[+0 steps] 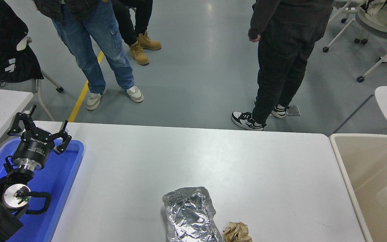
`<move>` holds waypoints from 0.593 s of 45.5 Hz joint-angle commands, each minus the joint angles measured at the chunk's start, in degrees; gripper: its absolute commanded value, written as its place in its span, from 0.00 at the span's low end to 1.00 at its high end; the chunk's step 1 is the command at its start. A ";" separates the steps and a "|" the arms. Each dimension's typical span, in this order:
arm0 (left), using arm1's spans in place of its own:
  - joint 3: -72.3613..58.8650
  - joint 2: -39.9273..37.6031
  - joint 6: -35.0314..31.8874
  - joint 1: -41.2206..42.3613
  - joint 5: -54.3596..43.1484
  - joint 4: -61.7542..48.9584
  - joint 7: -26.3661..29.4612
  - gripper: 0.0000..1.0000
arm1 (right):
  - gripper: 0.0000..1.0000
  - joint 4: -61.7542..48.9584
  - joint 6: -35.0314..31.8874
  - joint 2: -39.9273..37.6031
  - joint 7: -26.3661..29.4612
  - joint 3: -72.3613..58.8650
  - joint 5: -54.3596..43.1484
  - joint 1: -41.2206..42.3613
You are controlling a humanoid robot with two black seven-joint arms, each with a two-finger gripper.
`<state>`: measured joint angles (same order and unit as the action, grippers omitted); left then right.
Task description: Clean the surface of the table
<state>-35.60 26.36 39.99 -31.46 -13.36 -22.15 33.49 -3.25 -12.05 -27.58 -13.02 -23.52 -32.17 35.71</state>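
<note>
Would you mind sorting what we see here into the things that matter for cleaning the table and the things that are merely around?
Part of the job:
- table surface
- crumpled foil lying on it
- brown paper wad beside the foil
- beige bin at the right
- left gripper, open over the blue tray

Just around:
- people standing beyond the far edge
- wheeled chairs

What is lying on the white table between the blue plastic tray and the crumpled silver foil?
Nothing: in the head view, the white table is bare between the blue plastic tray and the crumpled silver foil.
</note>
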 commanded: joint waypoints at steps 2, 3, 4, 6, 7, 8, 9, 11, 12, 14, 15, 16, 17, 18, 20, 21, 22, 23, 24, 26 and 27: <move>0.00 0.01 0.00 -0.01 0.00 0.00 0.00 1.00 | 0.30 0.17 3.26 -0.02 0.01 0.14 0.09 0.06; 0.00 0.01 0.00 -0.01 0.00 0.00 0.00 1.00 | 0.34 0.26 3.70 -0.02 0.01 0.14 0.09 0.06; 0.00 0.01 0.00 -0.01 0.00 0.00 0.00 1.00 | 0.38 0.26 4.05 -0.02 0.01 0.32 0.09 0.06; 0.00 0.01 0.00 -0.01 0.00 0.00 0.00 1.00 | 0.43 0.26 4.32 -0.02 0.01 0.93 0.09 0.15; 0.00 0.01 0.00 -0.01 0.00 0.00 0.00 1.00 | 0.45 0.35 4.32 -0.02 0.01 1.37 0.09 0.15; 0.00 0.01 0.00 -0.01 0.00 0.00 0.00 1.00 | 0.47 0.35 4.32 -0.02 0.01 1.90 0.09 0.24; 0.00 0.01 0.00 -0.01 0.00 0.00 0.00 1.00 | 0.50 0.35 4.32 -0.02 0.01 2.51 0.09 0.33; 0.00 0.01 0.00 -0.01 0.00 0.00 0.00 1.00 | 0.55 0.35 4.32 -0.02 0.01 3.83 0.00 0.42; 0.00 0.01 0.00 -0.01 0.00 0.00 0.00 1.00 | 0.58 0.35 4.32 -0.02 0.01 4.53 0.00 0.50; 0.00 0.01 0.00 -0.01 0.00 0.00 0.00 1.00 | 0.65 0.35 4.40 -0.02 -0.08 6.02 0.00 0.59; 0.00 0.01 0.00 -0.01 0.00 0.00 0.00 1.00 | 0.69 0.35 4.32 -0.02 -0.08 6.90 0.00 0.68; 0.00 0.01 0.00 -0.01 0.00 0.00 0.00 1.00 | 0.74 0.35 4.40 -0.10 -0.08 7.78 0.00 0.68; 0.00 0.01 0.00 -0.01 0.00 0.00 0.00 1.00 | 0.77 0.35 4.40 -0.10 -0.08 8.75 0.00 0.77; 0.00 0.01 0.00 -0.01 0.00 0.00 0.00 1.00 | 0.80 0.35 4.40 -0.10 -0.08 9.63 0.00 0.77; 0.00 0.01 0.00 -0.01 0.00 0.00 0.00 1.00 | 0.85 0.35 4.40 -0.19 -0.08 11.65 0.09 0.94; 0.00 0.01 0.00 -0.01 0.00 0.00 0.00 1.00 | 0.88 0.35 4.40 -0.19 -0.08 12.61 0.00 1.12; 0.00 0.01 0.00 -0.01 0.00 0.00 0.00 1.00 | 0.91 0.35 4.40 -0.28 -0.08 13.58 0.00 1.29; 0.00 0.01 0.00 -0.01 0.00 0.00 0.00 1.00 | 0.94 0.35 4.40 -0.28 -0.08 14.55 0.00 1.56; 0.00 0.01 0.00 -0.01 0.00 0.00 0.00 1.00 | 0.96 0.35 4.32 -0.28 -0.08 15.51 0.00 1.82; 0.00 0.01 0.00 -0.01 0.00 0.00 0.00 1.00 | 0.96 0.44 4.32 -0.28 -0.08 17.54 0.00 2.26; 0.00 0.01 0.00 -0.01 0.00 0.00 0.00 1.00 | 0.96 0.44 4.23 -0.37 -0.08 18.59 0.00 2.44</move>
<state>-35.60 26.37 39.99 -31.46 -13.36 -22.15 33.49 -2.93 -8.01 -27.73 -13.07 -14.10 -32.16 36.68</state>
